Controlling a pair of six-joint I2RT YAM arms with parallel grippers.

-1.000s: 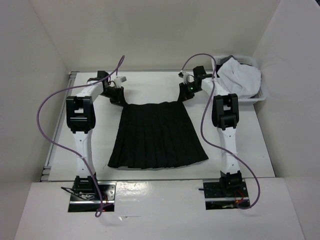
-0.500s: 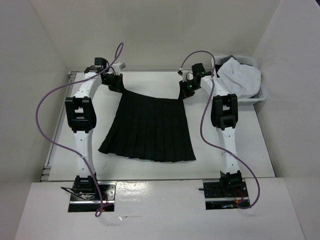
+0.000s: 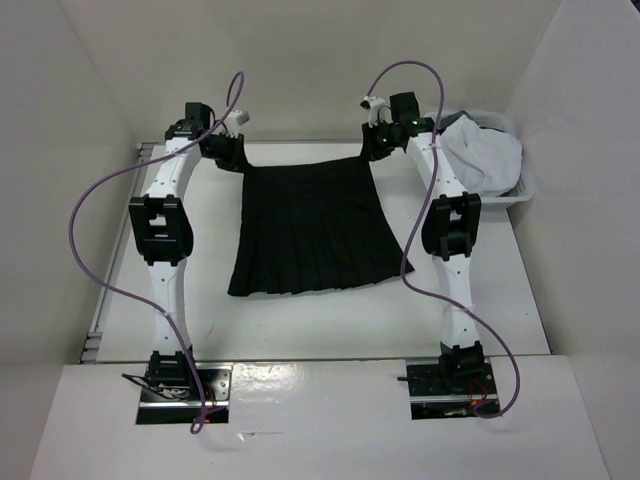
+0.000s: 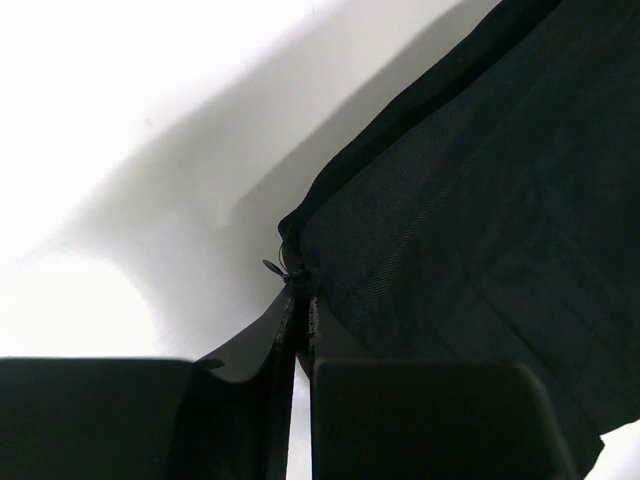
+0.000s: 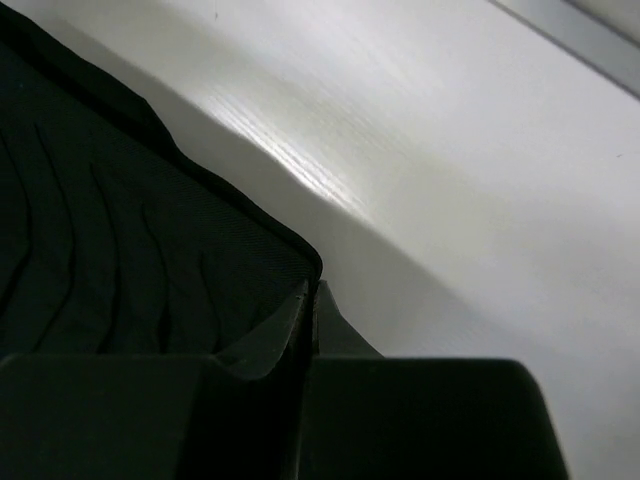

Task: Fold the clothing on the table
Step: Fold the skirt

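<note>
The clothing, a black pleated skirt (image 3: 312,228), hangs by its waistband between both arms near the far edge of the white table (image 3: 300,325), its hem trailing toward me on the tabletop. My left gripper (image 3: 238,160) is shut on the left waistband corner; in the left wrist view the jaws (image 4: 302,300) pinch the black fabric (image 4: 470,230). On the right, my gripper (image 3: 373,150) is shut on the other waistband corner, and the right wrist view shows its jaws (image 5: 312,300) closed on the skirt's edge (image 5: 150,240) above the table (image 5: 450,180).
A white plastic basket (image 3: 525,190) holding a white garment (image 3: 480,150) stands at the table's back right, close beside the right arm. White walls enclose the back and sides. Purple cables loop above both arms.
Both grippers have lifted the waistband and carried it toward the far edge. The skirt's hem slid away from me and swung from left-skewed to nearly straight.
</note>
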